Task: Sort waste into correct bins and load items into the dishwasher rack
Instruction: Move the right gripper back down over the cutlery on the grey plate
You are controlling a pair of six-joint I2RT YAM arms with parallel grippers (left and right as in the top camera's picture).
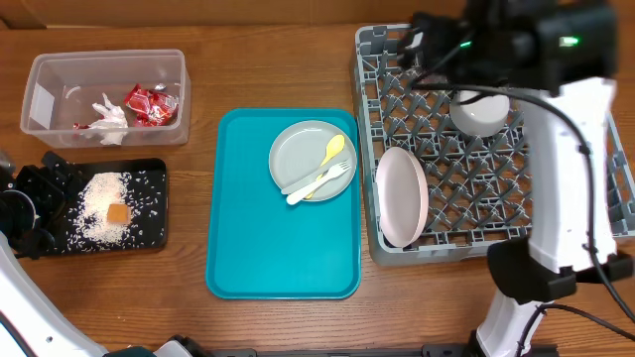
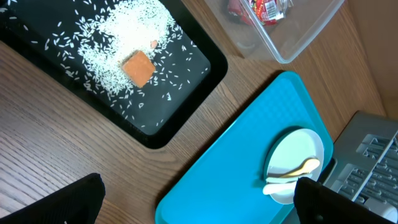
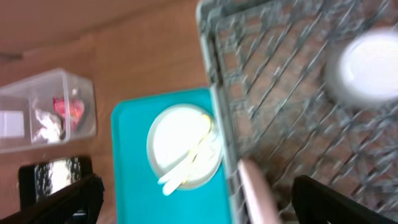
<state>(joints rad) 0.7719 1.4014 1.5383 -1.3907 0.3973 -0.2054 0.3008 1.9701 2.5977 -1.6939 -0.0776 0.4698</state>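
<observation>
Upper left of the overhead view: red wrapper (image 1: 151, 104) and napkin (image 1: 107, 117) already in clear tub (image 1: 40, 69). Just below, rice (image 1: 99, 193) and orange cube (image 1: 118, 212) on black tray (image 1: 154, 238); waste apparently sorted. At right, pink plate (image 1: 401, 196) on edge in rack (image 1: 446, 174), bowl (image 1: 480, 114) behind it; cup not made out. Left to load: grey plate (image 1: 303, 149) with spoon (image 1: 332, 151) and fork (image 1: 322, 183), centre, on teal tray (image 1: 268, 248). Left gripper (image 2: 199, 202) and right gripper (image 3: 196, 202) spread wide, holding nothing.
</observation>
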